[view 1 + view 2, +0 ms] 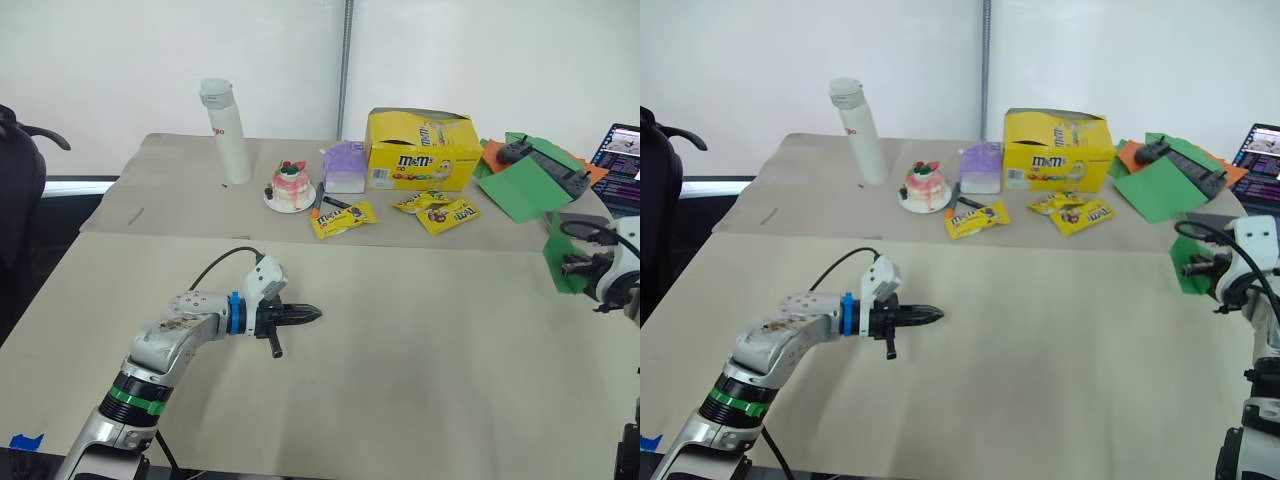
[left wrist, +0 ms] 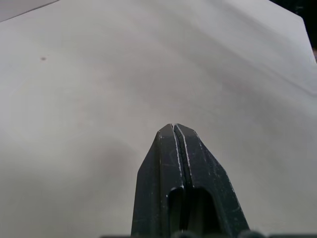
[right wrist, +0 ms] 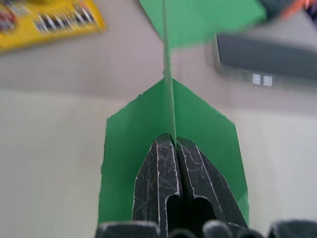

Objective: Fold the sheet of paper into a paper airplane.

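The sheet of paper (image 1: 556,245) is bright green and folded to a pointed, wedge-like form, held up at the table's right edge. In the right wrist view the paper (image 3: 124,148) shows a flap on each side of a thin middle ridge, and my right gripper (image 3: 174,141) is shut on that ridge. From the head view, the right gripper (image 1: 567,268) sits just to the right of the paper, its fingers over it. My left gripper (image 1: 312,315) hovers over the bare near-left table, shut and empty; its fingers (image 2: 163,168) press together.
Along the back stand a white bottle (image 1: 228,130), a small cake on a plate (image 1: 292,188), a purple box (image 1: 345,167) and a yellow candy box (image 1: 420,150), with candy bags (image 1: 343,218) in front. Another green sheet with orange paper (image 1: 525,185) and a laptop (image 1: 620,160) lie far right.
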Available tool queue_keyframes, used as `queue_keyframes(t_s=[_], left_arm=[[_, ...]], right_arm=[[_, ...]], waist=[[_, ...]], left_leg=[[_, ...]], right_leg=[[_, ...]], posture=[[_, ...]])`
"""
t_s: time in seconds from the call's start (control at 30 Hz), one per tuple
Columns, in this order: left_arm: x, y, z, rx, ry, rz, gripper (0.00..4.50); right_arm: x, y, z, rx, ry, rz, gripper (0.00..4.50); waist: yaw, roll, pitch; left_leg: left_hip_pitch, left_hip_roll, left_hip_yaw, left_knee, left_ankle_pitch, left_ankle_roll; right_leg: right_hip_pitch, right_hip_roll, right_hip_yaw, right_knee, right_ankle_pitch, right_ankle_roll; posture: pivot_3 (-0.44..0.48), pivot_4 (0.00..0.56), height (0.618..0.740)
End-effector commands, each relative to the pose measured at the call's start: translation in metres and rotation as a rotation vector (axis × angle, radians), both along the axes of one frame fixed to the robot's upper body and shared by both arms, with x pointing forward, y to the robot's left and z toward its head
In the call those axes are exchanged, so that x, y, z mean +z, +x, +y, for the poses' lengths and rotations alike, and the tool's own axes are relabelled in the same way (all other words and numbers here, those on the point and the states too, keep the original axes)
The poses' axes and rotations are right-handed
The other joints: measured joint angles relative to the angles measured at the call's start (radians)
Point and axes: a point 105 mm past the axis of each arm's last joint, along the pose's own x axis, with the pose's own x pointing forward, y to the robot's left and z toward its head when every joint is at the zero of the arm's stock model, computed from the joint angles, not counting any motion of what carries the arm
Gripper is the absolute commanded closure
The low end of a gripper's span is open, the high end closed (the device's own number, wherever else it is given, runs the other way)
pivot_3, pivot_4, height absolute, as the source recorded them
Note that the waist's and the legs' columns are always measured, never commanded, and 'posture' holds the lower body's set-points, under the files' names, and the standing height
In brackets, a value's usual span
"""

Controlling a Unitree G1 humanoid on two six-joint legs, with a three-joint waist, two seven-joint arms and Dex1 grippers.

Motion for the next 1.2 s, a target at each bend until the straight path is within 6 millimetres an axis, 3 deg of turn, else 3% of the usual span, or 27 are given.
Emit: queue_keyframes(t_s=[0.03,0.37,0.47,0.6,0.67,0.77,0.8,0.87,0.93,1.03,1.1,1.2], left_arm=[[0.011,0.001,-0.003,-0.019,-0.012,-0.05,4.5],[0.01,0.001,-0.005,-0.019,-0.016,-0.062,4.5],[0.01,0.003,-0.006,-0.008,-0.02,-0.069,4.5],[0.018,0.007,-0.005,0.018,-0.072,-0.078,4.5],[0.023,0.012,-0.003,0.045,-0.096,-0.087,4.5],[0.029,0.027,0.002,0.131,-0.126,-0.121,4.5],[0.029,0.03,0.003,0.147,-0.134,-0.117,4.5],[0.031,0.031,0.002,0.144,-0.138,-0.138,4.5],[0.032,0.032,0.002,0.157,-0.136,-0.155,4.5],[0.033,0.033,0.005,0.176,-0.132,-0.173,4.5],[0.032,0.032,0.01,0.206,-0.13,-0.187,4.5],[0.029,0.03,0.016,0.257,-0.122,-0.217,4.5]], right_arm=[[0.003,0.008,-0.005,0.013,-0.043,-0.005,4.47],[-0.015,0.014,-0.012,-0.016,-0.009,0.051,4.47],[-0.014,0.014,-0.011,-0.01,0.017,0.031,3.62],[0.02,0.015,-0.017,-0.008,-0.001,-0.065,2.23],[0.045,0.014,-0.016,0.026,-0.026,-0.118,1.5],[0.104,0.016,0.013,0.197,-0.185,-0.258,0.5],[0.112,0.016,0.023,0.242,-0.216,-0.276,0.11],[0.116,0.016,0.056,0.351,-0.205,-0.309,0.05],[0.107,0.013,0.093,0.467,-0.193,-0.315,0.05],[0.093,0.005,0.131,0.557,-0.145,-0.323,0.05],[0.073,-0.005,0.168,0.633,-0.072,-0.318,0.05],[0.05,-0.017,0.201,0.669,0.006,-0.313,0.05]], waist=[[-0.005,0.002,0.002],[-0.005,0.006,0.002],[-0.004,0.006,0.001],[-0.004,0.007,0.002],[-0.002,0.008,0.002],[0.004,0.011,0.003],[0.004,0.011,0.004],[0.001,0.009,0.003],[0.001,0.006,0.001],[0.007,0.003,0.001],[0.012,0.004,0.0],[0.015,0.005,0.0]], left_leg=[[0.0,0.0,0.0,0.0,0.0,0.0],[0.001,-0.001,0.002,0.0,0.0,0.0],[0.001,-0.001,0.002,0.0,0.0,0.0],[0.002,-0.001,0.003,0.0,0.0,0.0],[0.002,-0.001,0.003,0.0,0.0,0.0],[0.001,-0.002,0.003,0.0,0.0,0.0],[0.001,-0.001,0.003,0.0,0.0,0.0],[0.002,-0.001,0.003,0.0,0.0,0.0],[0.003,0.001,0.003,0.0,0.0,0.0],[0.002,0.003,0.001,0.0,0.0,0.0],[0.001,0.001,0.002,0.0,0.0,-0.001],[-0.001,0.001,0.002,0.0,0.0,-0.001]], right_leg=[[0.0,0.0,0.0,0.0,0.0,0.0],[0.0,-0.001,0.003,-0.001,0.001,0.001],[0.001,-0.001,0.003,-0.001,0.001,0.001],[0.001,-0.001,0.004,0.0,0.001,0.002],[0.001,-0.001,0.005,-0.001,0.001,0.002],[0.001,-0.001,0.006,0.0,0.001,0.002],[0.001,-0.001,0.006,0.0,0.001,0.003],[0.001,0.001,0.006,0.0,0.001,0.003],[0.001,0.004,0.006,0.0,0.001,0.003],[0.001,0.005,0.006,0.0,0.001,0.002],[0.0,0.002,0.007,0.001,0.001,0.003],[-0.001,0.0,0.007,0.001,0.001,0.003]], posture=[[0.0,0.15,0.74],[0.0,0.15,0.74],[0.0,0.15,0.74],[0.0,0.15,0.74],[0.0,0.15,0.74],[0.0,0.15,0.74],[0.0,0.15,0.74],[0.0,0.15,0.74],[0.0,0.15,0.74],[0.0,0.15,0.74],[0.0,0.15,0.74],[0.0,0.15,0.74]])
